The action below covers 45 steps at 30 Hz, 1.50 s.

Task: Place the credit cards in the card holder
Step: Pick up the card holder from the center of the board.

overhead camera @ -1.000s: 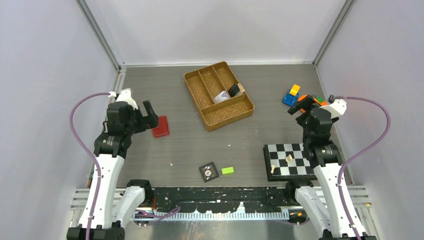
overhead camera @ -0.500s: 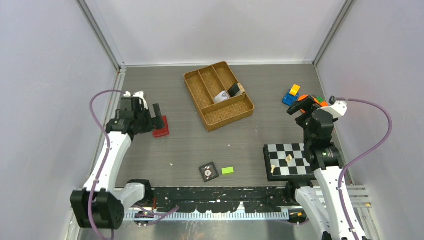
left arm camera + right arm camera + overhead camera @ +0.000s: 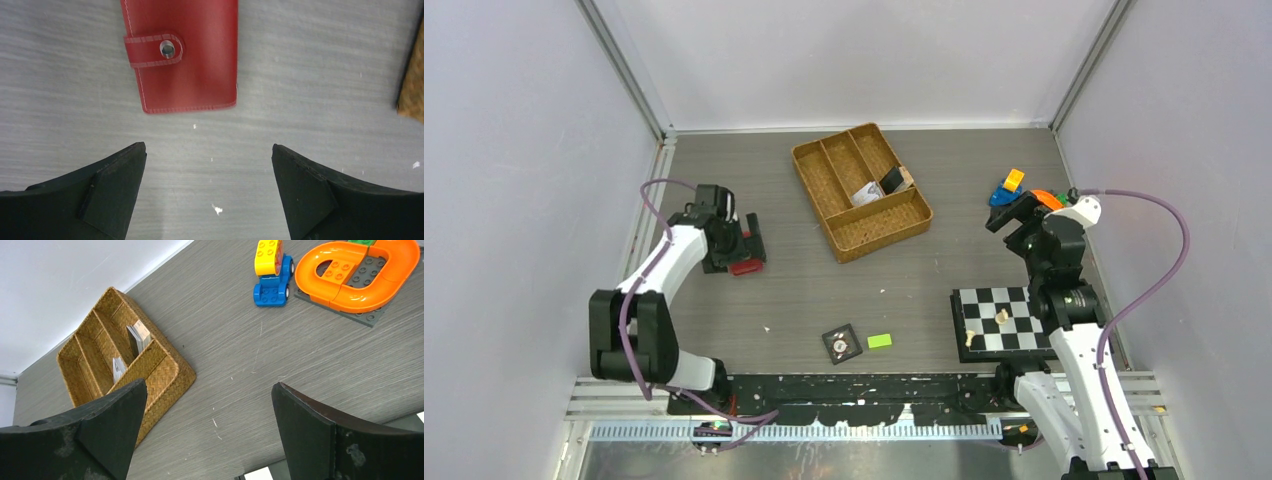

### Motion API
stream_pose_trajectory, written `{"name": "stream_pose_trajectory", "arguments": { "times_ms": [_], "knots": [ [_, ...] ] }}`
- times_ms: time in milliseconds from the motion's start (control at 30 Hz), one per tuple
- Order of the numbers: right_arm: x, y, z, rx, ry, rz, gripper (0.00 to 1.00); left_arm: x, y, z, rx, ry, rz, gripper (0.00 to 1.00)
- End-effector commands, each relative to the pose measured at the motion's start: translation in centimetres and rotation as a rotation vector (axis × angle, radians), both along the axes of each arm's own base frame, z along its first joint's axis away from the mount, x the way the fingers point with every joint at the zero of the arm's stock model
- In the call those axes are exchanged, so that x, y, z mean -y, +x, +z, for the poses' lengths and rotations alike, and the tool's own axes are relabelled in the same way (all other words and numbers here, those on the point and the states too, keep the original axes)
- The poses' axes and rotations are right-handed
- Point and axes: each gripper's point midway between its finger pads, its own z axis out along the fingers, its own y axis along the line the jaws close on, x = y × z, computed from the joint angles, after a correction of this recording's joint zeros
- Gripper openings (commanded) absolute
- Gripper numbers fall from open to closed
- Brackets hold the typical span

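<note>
The red card holder (image 3: 182, 55) lies shut on the table, its tab snapped, just ahead of my left gripper (image 3: 209, 150), which is open and empty above the table. In the top view the left gripper (image 3: 749, 238) hangs over the card holder (image 3: 746, 266) and hides most of it. Two cards (image 3: 139, 337) stand on edge in the woven tray (image 3: 165, 372); they show in the top view (image 3: 865, 193) too. My right gripper (image 3: 209, 386) is open and empty, high at the right (image 3: 1012, 208), well apart from the tray.
The woven tray (image 3: 824, 175) sits mid-table at the back. A chessboard (image 3: 1016, 330) lies front right. A toy car (image 3: 272, 270) and an orange track (image 3: 357, 275) lie at the far right. A black dial tile (image 3: 841, 343) and a green block (image 3: 880, 341) lie at the front.
My left arm has stretched out and lowered, bringing its gripper over the red card holder. My right gripper has shifted a little to the left.
</note>
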Motion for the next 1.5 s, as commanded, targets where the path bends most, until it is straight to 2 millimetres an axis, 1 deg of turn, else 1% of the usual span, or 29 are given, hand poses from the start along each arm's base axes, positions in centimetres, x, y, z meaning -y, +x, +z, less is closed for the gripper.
{"name": "stream_pose_trajectory", "arguments": {
  "times_ms": [0, 167, 267, 400, 600, 667, 767, 933, 1000, 1100, 1167, 1233, 1300, 1367, 1467],
  "knots": [
    [-0.7, 0.6, 0.9, 0.045, 0.008, 0.043, 1.0, -1.2, 4.5, 0.5, 0.078, 0.071, 0.073, 1.0],
    [-0.9, 0.8, 0.8, 0.04, 0.007, 0.055, 1.0, -1.7, 5.4, -1.7, 0.015, 0.105, 0.081, 1.0],
    [-1.1, 1.0, 0.5, 0.035, 0.012, 0.065, 1.0, -1.5, 5.7, -2.7, -0.013, 0.1, 0.077, 1.0],
    [-1.6, 1.2, 0.3, 0.031, 0.019, 0.086, 1.0, -1.4, 6.2, -3.1, -0.009, 0.097, 0.074, 1.0],
    [-1.7, 1.5, -0.2, 0.024, 0.024, 0.092, 1.0, -1.9, 6.1, -4.2, -0.051, 0.132, 0.059, 0.99],
    [-1.8, 1.5, -0.3, 0.022, 0.026, 0.093, 1.0, -1.8, 6.2, -4.5, -0.063, 0.141, 0.047, 0.96],
    [-1.8, 1.5, -0.4, 0.021, 0.029, 0.096, 0.99, -2.0, 6.1, -4.7, -0.073, 0.17, 0.026, 0.88],
    [-1.8, 1.4, -0.5, 0.021, 0.028, 0.096, 0.99, -2.3, 5.9, -5.0, -0.088, 0.231, -0.008, 0.8],
    [-1.8, 1.4, -0.6, 0.02, 0.028, 0.096, 0.99, -2.0, 5.7, -5.2, -0.095, 0.251, -0.033, 0.74],
    [-1.8, 1.4, -0.5, 0.023, 0.027, 0.098, 0.99, -1.6, 5.5, -5.7, -0.116, 0.265, -0.068, 0.73],
    [-1.9, 1.3, -0.4, 0.027, 0.028, 0.1, 0.99, -1.6, 5.4, -5.9, -0.133, 0.274, -0.082, 0.68],
    [-1.9, 1.2, -0.5, 0.026, 0.027, 0.1, 0.99, -1.6, 5.3, -5.9, -0.138, 0.274, -0.084, 0.65],
    [-1.9, 1.2, -0.4, 0.027, 0.027, 0.101, 0.99, -1.3, 5.3, -5.4, -0.124, 0.259, -0.084, 0.64],
    [-2.0, 1.2, -0.5, 0.026, 0.028, 0.106, 0.99, -1.0, 5.4, -4.5, -0.091, 0.243, -0.084, 0.63],
    [-2.5, 1.3, -0.3, 0.03, 0.033, 0.136, 0.99, -0.5, 5.3, -2.4, -0.017, 0.224, -0.087, 0.6]
  ]
}}
